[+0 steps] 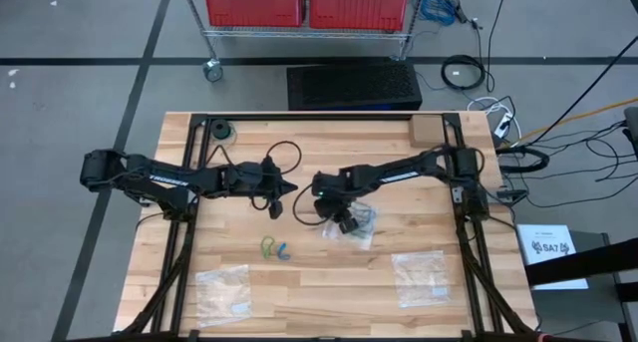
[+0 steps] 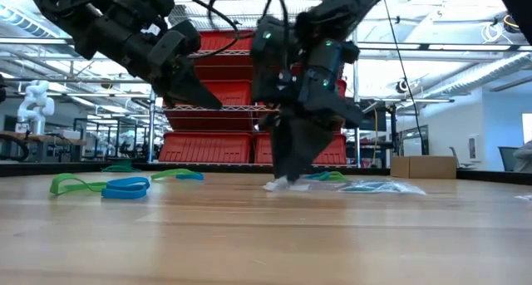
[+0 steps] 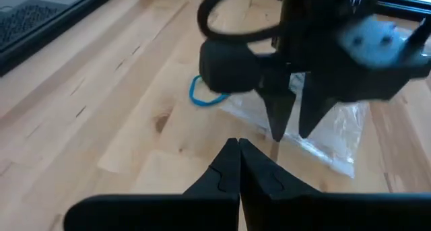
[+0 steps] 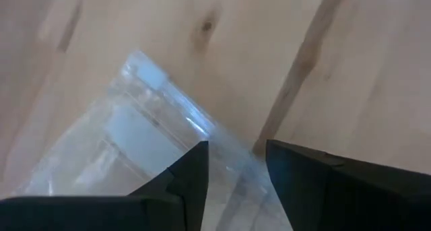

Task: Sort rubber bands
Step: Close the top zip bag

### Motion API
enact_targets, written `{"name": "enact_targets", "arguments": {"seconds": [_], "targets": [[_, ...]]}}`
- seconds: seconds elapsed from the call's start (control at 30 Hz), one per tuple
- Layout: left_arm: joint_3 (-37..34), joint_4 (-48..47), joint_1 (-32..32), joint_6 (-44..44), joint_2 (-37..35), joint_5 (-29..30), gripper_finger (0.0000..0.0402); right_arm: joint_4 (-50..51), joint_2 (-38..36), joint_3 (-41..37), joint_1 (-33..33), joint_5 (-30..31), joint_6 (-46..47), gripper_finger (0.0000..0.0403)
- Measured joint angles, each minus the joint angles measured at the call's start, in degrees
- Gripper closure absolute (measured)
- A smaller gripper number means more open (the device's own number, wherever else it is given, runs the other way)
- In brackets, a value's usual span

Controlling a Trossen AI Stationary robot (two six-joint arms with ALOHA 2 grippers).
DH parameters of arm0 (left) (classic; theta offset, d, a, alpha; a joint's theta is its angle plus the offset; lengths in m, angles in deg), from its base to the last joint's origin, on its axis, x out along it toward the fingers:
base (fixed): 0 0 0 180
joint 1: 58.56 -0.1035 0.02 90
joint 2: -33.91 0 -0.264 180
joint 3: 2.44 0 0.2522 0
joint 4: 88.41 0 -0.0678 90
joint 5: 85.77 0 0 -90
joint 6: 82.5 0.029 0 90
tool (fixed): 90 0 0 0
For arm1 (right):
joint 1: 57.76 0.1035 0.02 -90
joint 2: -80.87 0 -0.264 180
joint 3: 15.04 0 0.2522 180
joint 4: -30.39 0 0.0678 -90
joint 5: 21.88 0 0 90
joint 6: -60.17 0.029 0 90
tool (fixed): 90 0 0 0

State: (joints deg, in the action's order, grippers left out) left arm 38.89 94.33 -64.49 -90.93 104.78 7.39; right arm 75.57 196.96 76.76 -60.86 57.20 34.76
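A clear plastic bag (image 1: 357,228) lies on the wooden table near its middle, with green and blue rubber bands (image 2: 328,176) at it; whether they are inside it I cannot tell. My right gripper (image 4: 236,165) points down over the bag's sealed edge (image 4: 158,89), open, one finger on either side of that edge. My left gripper (image 1: 291,187) hangs shut above the table just left of it, holding nothing. A green and a blue rubber band (image 1: 274,249) lie loose nearer the front, and another (image 1: 274,210) lies below my left gripper. My right gripper comes at the bag from above, pointing steeply down, and its open fingers (image 2: 287,173) reach down to the bag's corner (image 2: 277,184) on the table. The fingertips hide the spot, so whether they touch the bag I cannot tell. The bag lies flat.
Two more clear bags lie near the front edge, one on the left (image 1: 223,290) and one on the right (image 1: 419,275). A cardboard box (image 1: 427,132) and a dark roll (image 1: 220,131) sit at the far edge. A black cable loops (image 1: 282,153) over the table.
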Motion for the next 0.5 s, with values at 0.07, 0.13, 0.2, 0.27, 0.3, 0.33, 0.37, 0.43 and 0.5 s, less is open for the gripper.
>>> {"name": "enact_targets", "arguments": {"seconds": [0.07,0.13,0.2,0.27,0.3,0.33,0.37,0.43,0.5], "targets": [[0.00,-0.19,0.01,-0.02,0.00,0.00,0.0401,3.23,1.97,2.55,0.02,0.05,-1.27,0.0263],[0.00,-0.15,0.02,0.13,0.00,0.00,0.0401,4.80,3.23,4.13,0.02,0.20,-1.44,0.0272],[0.00,-0.19,0.00,0.14,0.00,0.02,0.0401,5.37,3.99,4.87,0.01,0.13,-1.48,0.0293],[0.00,-0.28,0.00,0.13,0.00,0.01,0.0401,5.31,4.22,4.99,-0.02,0.09,-1.72,0.0327],[0.02,-0.32,0.00,0.11,0.00,0.02,0.0401,5.26,4.12,4.99,0.05,0.37,-1.83,0.0347],[0.02,-0.36,0.00,0.11,0.00,0.02,0.0401,5.17,3.93,4.95,0.10,0.60,-1.84,0.0370],[0.02,-0.25,0.00,0.11,0.00,0.02,0.0401,5.19,3.62,4.88,0.12,0.56,-1.65,0.0386],[0.04,-0.29,0.00,0.11,-0.10,0.02,0.0401,5.23,2.76,4.61,0.20,0.43,-0.19,0.0394],[0.04,-0.08,0.02,0.11,-0.42,0.12,0.0401,4.82,1.26,4.57,0.23,0.89,1.20,0.0396]]}}
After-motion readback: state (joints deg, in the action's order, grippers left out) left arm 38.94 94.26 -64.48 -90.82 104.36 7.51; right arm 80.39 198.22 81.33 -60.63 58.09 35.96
